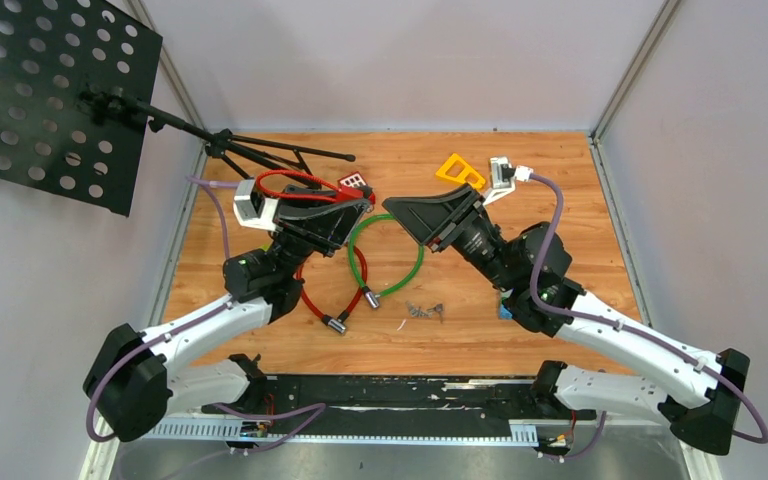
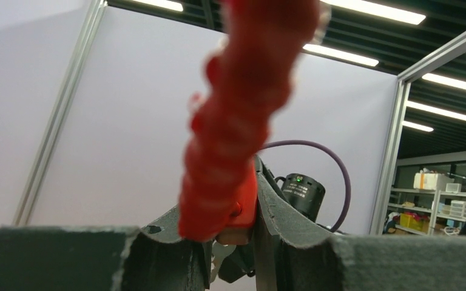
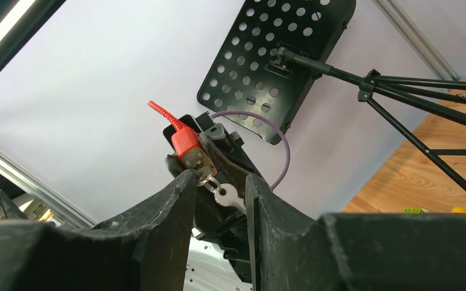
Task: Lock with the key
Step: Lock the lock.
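Right gripper point(image 3: 218, 179) stands spread, its jaws either side of the key point(image 3: 227, 197) without clearly touching it. Left gripper point(image 2: 243, 225) is clenched on the red lock point(image 3: 187, 143), held in the air between the two arms above the table point(image 1: 520, 330). Seen from the right wrist, the key sticks out of the lock's head, its long axis slanting down toward the right gripper. From the left wrist the cable point(image 2: 243, 109) is a close red blur, and the keyhole is hidden.

Left arm point(image 1: 205, 325) and right arm point(image 1: 620, 330) raised, facing — left fingers point(image 2: 54, 257) clamped, right fingers point(image 3: 158, 233) parted.
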Controlling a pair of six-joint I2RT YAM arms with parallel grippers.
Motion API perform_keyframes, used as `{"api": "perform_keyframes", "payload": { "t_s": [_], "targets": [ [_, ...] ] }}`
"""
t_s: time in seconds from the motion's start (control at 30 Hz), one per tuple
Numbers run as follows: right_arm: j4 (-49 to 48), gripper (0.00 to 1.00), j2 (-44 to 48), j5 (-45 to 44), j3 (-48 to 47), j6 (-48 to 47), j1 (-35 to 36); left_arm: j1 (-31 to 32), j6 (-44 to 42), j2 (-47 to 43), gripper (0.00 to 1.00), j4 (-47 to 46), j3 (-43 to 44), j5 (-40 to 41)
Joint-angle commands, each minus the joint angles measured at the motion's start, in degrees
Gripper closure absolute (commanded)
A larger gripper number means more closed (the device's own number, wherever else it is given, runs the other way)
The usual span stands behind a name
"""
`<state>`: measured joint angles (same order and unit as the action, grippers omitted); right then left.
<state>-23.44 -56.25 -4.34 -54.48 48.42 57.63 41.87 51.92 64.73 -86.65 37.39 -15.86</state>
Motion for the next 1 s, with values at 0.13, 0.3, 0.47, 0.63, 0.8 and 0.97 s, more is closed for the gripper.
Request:
{"api": "perform_keyframes", "payload": {
  "t_s": [0.13, 0.3, 0.47, 0.63, 0.8, 0.97],
  "targets": [
    [-2.6, 0.62, 0.1, 3.5, -1.8, -1.3, -2.2, -0.2, -2.0, -0.5, 1.0, -5.3, 1.0, -2.3],
    [21.9, 0.54, 1.5, 3.3, -15.6, -24.3, -2.2, -0.5, -1.9, 2.1, 1.0, 1.2, 5.5, -8.9],
    [38.1, 0.54, 1.2, 10.4, -23.5, -41.6, -2.2, -0.5, -2.2, 5.3, 1.0, 6.7, 10.3, -14.8],
    [41.7, 0.56, 2.7, 12.8, -26.9, -50.2, -2.2, -0.5, -1.0, 9.0, 1.0, 11.5, 15.2, -21.5],
    [48.9, 0.56, -1.6, 9.6, -34.5, -53.2, -2.2, -0.5, 3.4, 12.8, 1.0, 9.2, 17.7, -24.2],
    [50.5, 0.5, -4.7, 7.4, -38.1, -55.0, -2.2, -0.4, 7.8, 16.0, 1.0, 6.0, 19.6, -26.1]
  ]
}}
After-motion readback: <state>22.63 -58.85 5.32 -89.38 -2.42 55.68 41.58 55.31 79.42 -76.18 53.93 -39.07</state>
